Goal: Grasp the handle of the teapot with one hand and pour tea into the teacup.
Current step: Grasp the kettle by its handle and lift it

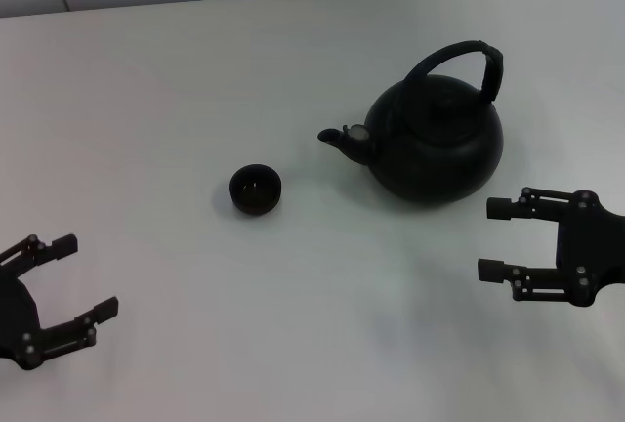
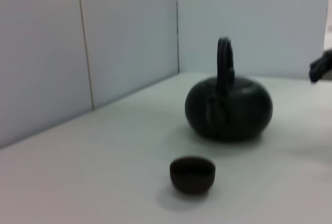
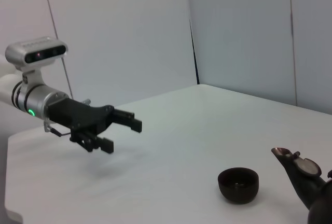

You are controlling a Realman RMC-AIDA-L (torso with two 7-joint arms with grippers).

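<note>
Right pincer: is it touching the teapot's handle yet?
Apart. The head view shows the open right pincer low beside the teapot, with bare table between them and the handle untouched.

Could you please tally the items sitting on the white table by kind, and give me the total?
Large round matte black teapot with arched handle: 1
Small round dark brown-black handleless teacup: 1
Total: 2

Both stand apart on the white table; the left gripper and right gripper hang nearby with jaws open, holding nothing.
</note>
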